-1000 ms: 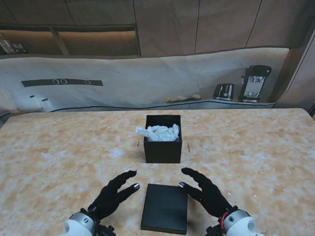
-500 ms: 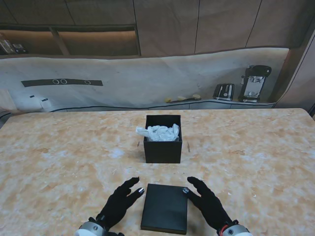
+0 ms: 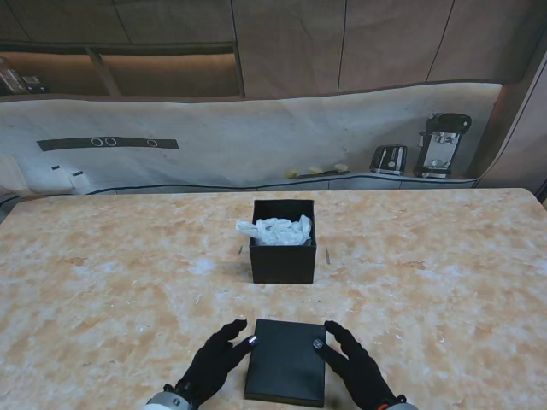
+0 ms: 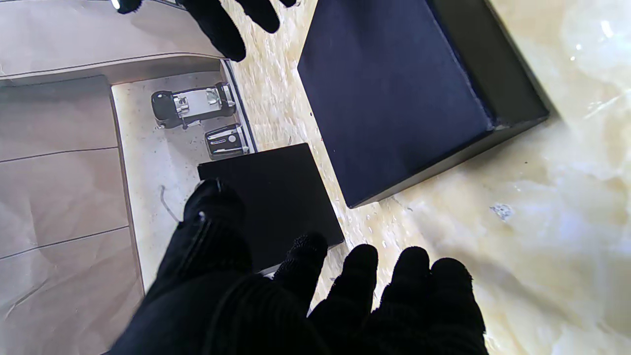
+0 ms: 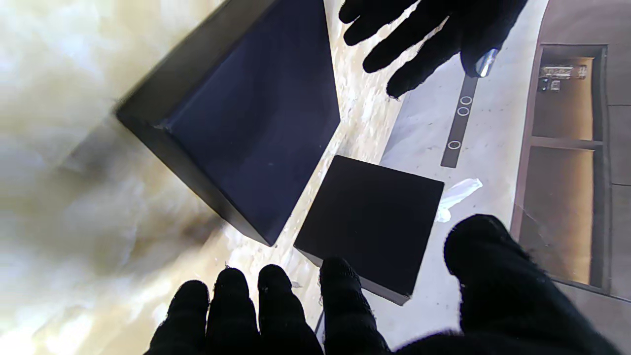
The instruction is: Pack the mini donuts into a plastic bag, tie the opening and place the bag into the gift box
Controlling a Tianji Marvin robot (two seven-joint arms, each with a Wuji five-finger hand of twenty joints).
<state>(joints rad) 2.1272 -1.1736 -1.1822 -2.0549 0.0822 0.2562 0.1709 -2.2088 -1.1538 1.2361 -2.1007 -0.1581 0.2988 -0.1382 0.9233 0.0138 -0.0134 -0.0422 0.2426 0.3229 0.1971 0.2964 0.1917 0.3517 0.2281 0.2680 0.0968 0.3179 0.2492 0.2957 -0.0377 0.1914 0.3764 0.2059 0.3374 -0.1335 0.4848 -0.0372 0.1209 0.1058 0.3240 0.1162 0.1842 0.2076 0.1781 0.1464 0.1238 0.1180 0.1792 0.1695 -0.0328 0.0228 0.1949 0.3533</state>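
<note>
Mostly marbled tabletop (image 3: 102, 282), wood-panelled wall (image 3: 282, 43)

Bare table (image 3: 444, 273) either side of gift box (image 3: 283, 254)

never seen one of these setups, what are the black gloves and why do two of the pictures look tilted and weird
The black gloves are a robot's two five-finger hands. The wide picture comes from a camera on the robot's stand, looking down at a marble-patterned table. The left hand and the right hand sit on either side of a flat black lid, fingers spread, holding nothing.

Farther from the robot stands an open black gift box with a white plastic bag inside; its contents can't be seen.

The two odd pictures come from cameras on each wrist, looking along the fingers. They are shown roughly sideways, so the lid and box look tilted.
</note>
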